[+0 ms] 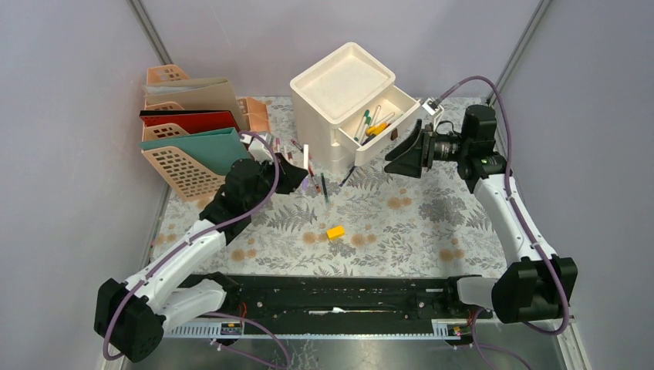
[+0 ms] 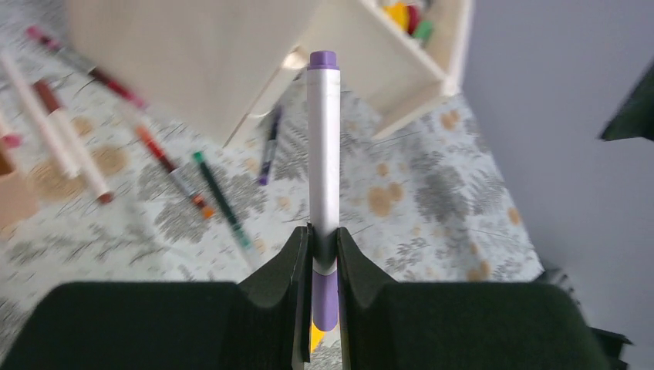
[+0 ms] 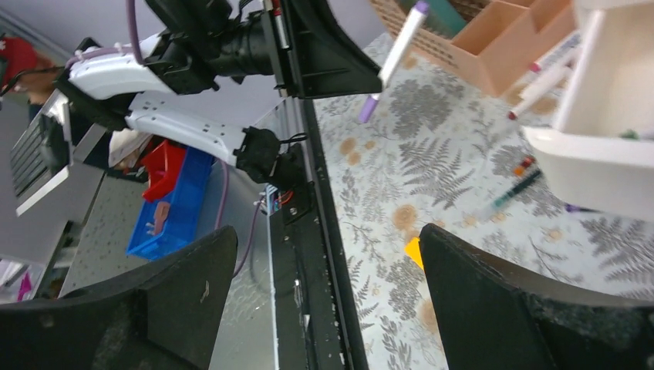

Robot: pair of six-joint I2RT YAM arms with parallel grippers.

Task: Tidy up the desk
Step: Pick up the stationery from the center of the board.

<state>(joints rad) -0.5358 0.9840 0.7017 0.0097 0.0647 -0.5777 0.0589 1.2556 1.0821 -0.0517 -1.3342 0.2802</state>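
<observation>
The desk is a pale cloth printed with ferns and flowers. My left gripper hovers over its back middle, shut on a white marker with purple ends. In the left wrist view the marker stands out straight from between the fingertips, pointing toward the white drawer unit. Loose pens lie on the cloth below. My right gripper is open and holds nothing, just right of the pulled-out drawer that holds pens. From the right wrist the held marker shows in the air.
A file rack with folders stands at the back left, with a peach pen holder beside it. A yellow block lies mid-desk. More pens lie in front of the drawer unit. A black rail runs along the near edge.
</observation>
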